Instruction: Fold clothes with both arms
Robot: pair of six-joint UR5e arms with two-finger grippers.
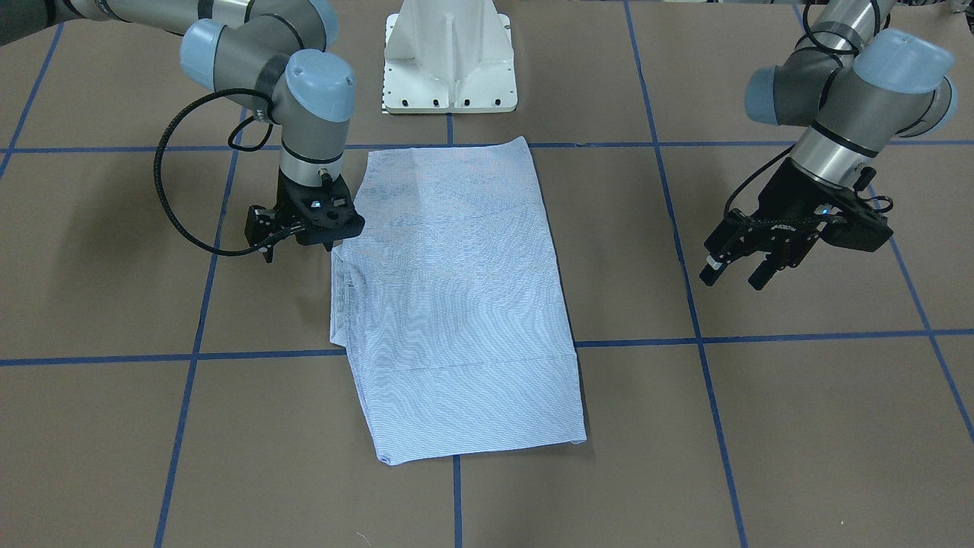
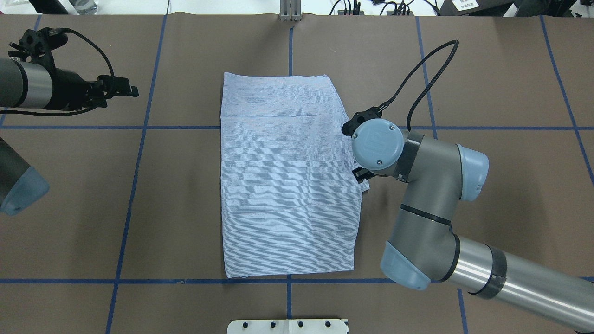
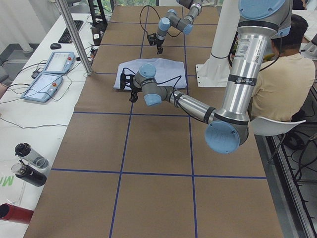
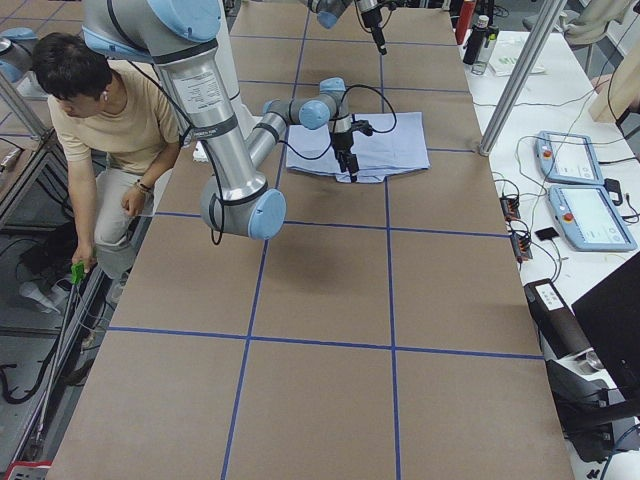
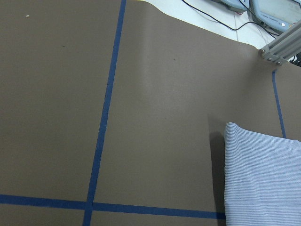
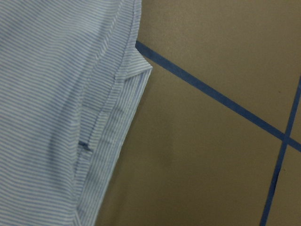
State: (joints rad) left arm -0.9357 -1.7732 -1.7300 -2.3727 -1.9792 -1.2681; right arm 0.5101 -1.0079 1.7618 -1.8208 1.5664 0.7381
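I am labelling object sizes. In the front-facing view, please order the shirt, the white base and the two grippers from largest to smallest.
1. Shirt
2. White base and left gripper: about alike, not ranked; the base is cut by the top edge.
3. Right gripper

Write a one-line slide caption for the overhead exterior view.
Folded striped shirt lies centred on the table; right arm bends down to its right edge, left hand hovers clear at left.
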